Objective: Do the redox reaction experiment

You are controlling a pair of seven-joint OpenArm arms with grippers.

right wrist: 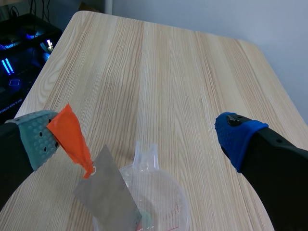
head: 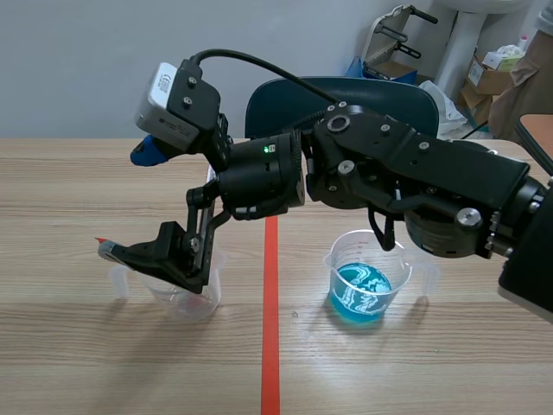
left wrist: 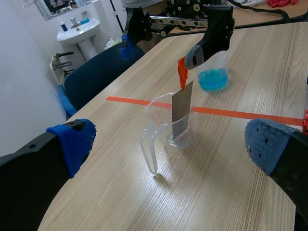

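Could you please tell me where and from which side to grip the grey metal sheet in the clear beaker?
Probably by its upper end, at the orange tab, coming from above. The metal sheet stands tilted in the clear beaker, whose wall shields its lower half; only the top rises over the rim. The open right pincer should close on its flat faces.

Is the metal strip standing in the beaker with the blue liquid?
No, the metal strip stands in the clear beaker; the beaker of blue liquid sits apart from it.
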